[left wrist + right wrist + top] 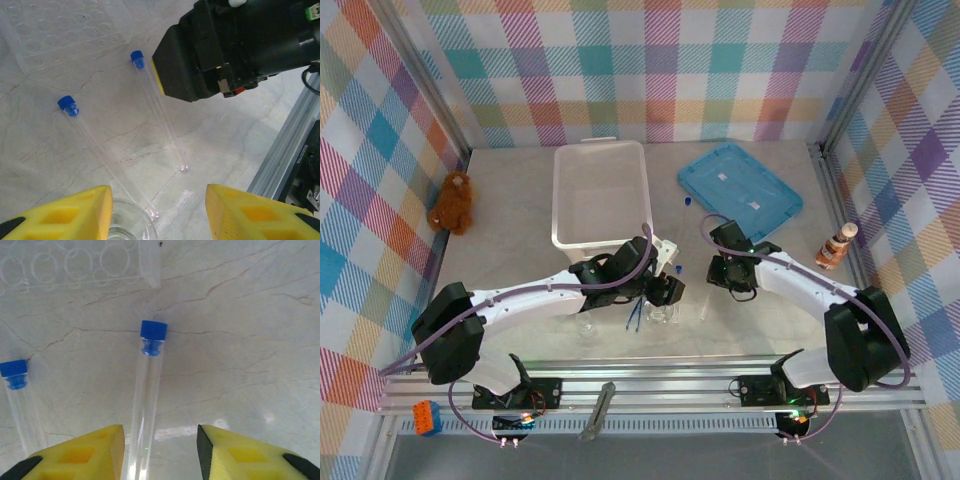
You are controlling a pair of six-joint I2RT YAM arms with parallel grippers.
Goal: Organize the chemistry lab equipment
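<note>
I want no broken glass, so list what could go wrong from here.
1. The tube lies loose between the open fingers of the right claw. It is thin and round, so it may roll or slip out when pinched.
2. The left claw hangs close to the right one over the same spot, so they could bump.
3. A glass beaker sits right by the left claw's finger and could get knocked over.

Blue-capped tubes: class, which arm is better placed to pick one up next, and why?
Probably the right arm. The right gripper is open and straddles one tube, so it likely need only lower and close. The left gripper is open too, but it stands over a beaker and the tip of a second tube, which lies off-centre.
</note>
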